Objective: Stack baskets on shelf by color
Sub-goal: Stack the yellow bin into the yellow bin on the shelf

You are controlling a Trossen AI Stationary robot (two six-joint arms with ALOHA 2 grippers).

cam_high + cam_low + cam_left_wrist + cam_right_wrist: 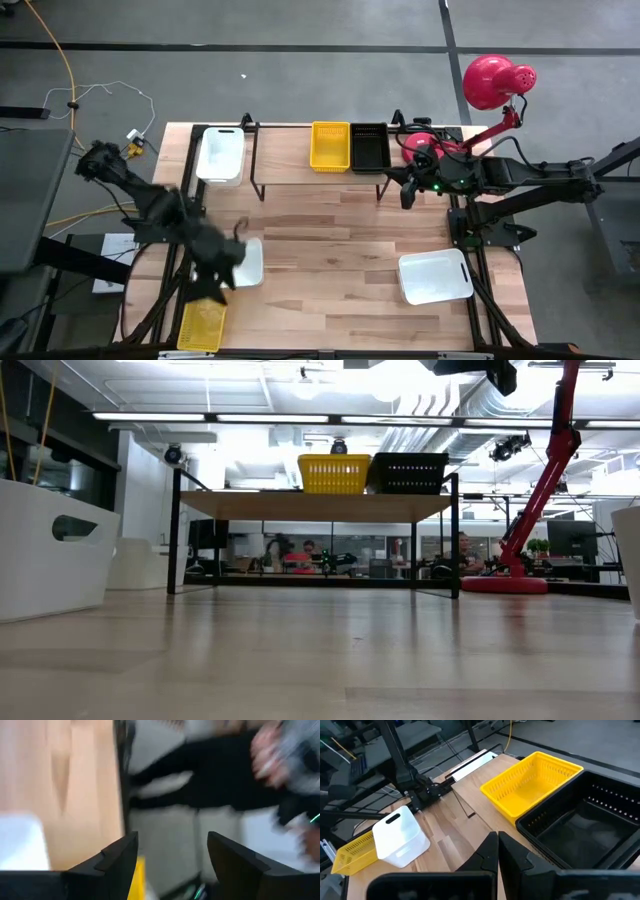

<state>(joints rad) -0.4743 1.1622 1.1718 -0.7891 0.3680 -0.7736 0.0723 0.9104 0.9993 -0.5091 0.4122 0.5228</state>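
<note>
Left hand [222,272], fingers spread, hung over the near-left white basket [248,262]; right hand [407,190], fingers pressed together, hovered beside the shelf's [290,170] black basket [369,147] and yellow basket [330,146]

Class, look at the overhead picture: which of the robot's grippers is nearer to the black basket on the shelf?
The right gripper. It sits just beside the black basket at the shelf's end. The left gripper is far off, near the table's front left, over a white basket.

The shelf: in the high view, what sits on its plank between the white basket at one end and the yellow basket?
Nothing. In the high view, the shelf plank is bare wood between the white basket and the yellow basket.
</note>
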